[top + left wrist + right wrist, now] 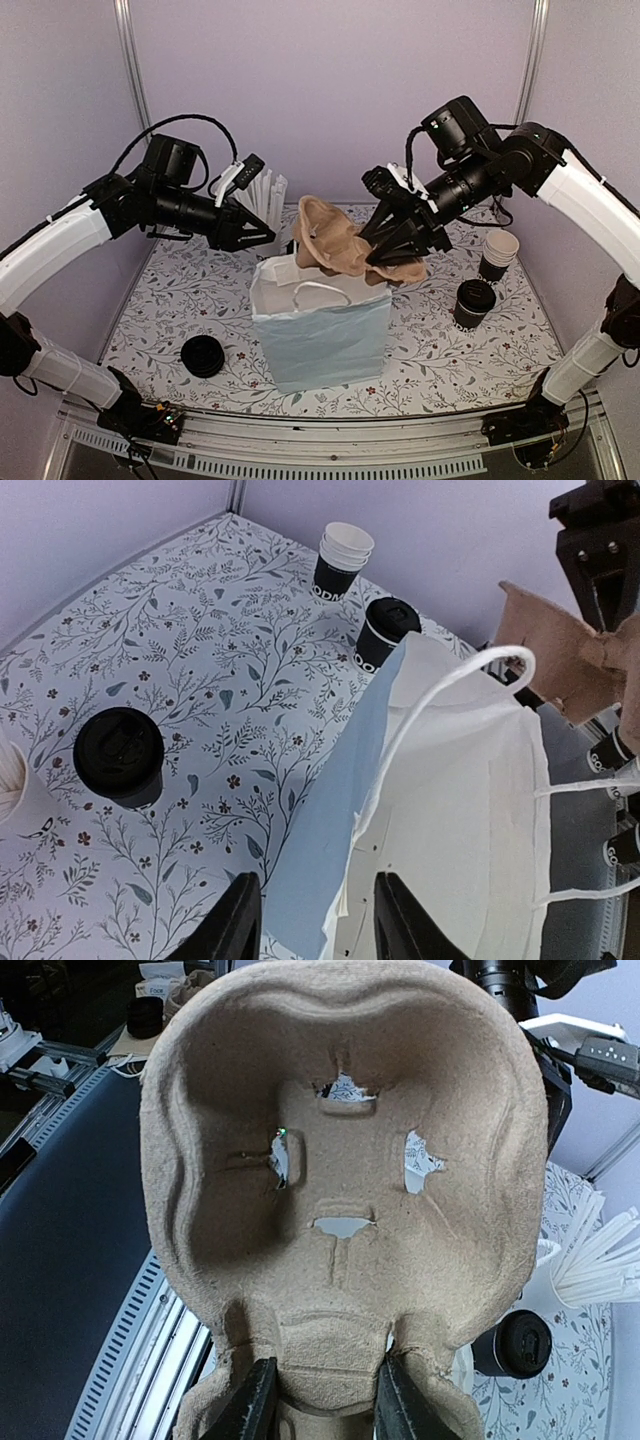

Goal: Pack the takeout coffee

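While the right gripper (pixel 388 258) holds a brown pulp cup carrier (pixel 335 240) tilted on edge over the mouth of the white paper bag (pixel 320 330), the step in hand looks to be getting that carrier down into the bag. Its fingers (pixel 255 1405) are closed partway onto the narrow bridge between the carrier's two cup wells, one on each side. To do this well, the carrier probably wants turning to suit the narrow opening and centring between the bag's walls. It should then go down clear of the handle loop (pixel 322 285), so that it neither catches nor tips the bag.

The left gripper (pixel 262 237) hangs just above the bag's far-left top corner. Its fingers (pixel 235 925) stand partly apart with nothing gripped, and the bag's edge shows beyond the gap. From there it seems well placed to steady or spread the rim.

The takeout coffee (pixel 473 303) stands upright on the table (pixel 170 290), lid on, to the right of the bag and just on the near side of the stack of cups (pixel 497 255). It lies below and to the right of the right gripper, near but untouched. It is well apart from the left gripper, with the bag between them.
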### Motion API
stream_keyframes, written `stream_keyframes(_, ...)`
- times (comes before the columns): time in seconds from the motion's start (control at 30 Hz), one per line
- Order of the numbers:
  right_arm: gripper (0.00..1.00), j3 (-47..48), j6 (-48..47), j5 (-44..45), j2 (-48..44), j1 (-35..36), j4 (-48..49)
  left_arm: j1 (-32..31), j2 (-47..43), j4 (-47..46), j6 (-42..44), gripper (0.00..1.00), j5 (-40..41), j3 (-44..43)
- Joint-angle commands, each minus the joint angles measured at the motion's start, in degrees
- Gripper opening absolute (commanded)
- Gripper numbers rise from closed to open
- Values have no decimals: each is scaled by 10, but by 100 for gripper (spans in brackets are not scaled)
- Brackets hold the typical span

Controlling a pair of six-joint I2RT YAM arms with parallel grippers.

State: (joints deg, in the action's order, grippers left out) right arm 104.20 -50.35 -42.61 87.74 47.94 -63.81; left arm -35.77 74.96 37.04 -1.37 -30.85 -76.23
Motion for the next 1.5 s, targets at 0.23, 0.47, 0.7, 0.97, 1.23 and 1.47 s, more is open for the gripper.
stream_keyframes(0.23,31,68,27,-34,92,28,102,5,-11,-24,-7,41,-26,19)
stream_keyframes(0.47,32,76,62,-115,131,28,141,5,-11,-27,-2,41,-30,32)
stream_keyframes(0.7,32,22,56,-145,141,31,152,7,-12,-28,5,41,-27,38)
stream_keyframes(0.97,32,-46,45,-100,127,31,155,22,-18,-31,5,41,-19,49)
stream_keyframes(1.23,31,-75,57,-47,115,32,162,44,-41,-63,-9,41,-17,71)
stream_keyframes(1.47,31,-58,80,76,123,53,129,58,-63,-74,-11,42,-7,88)
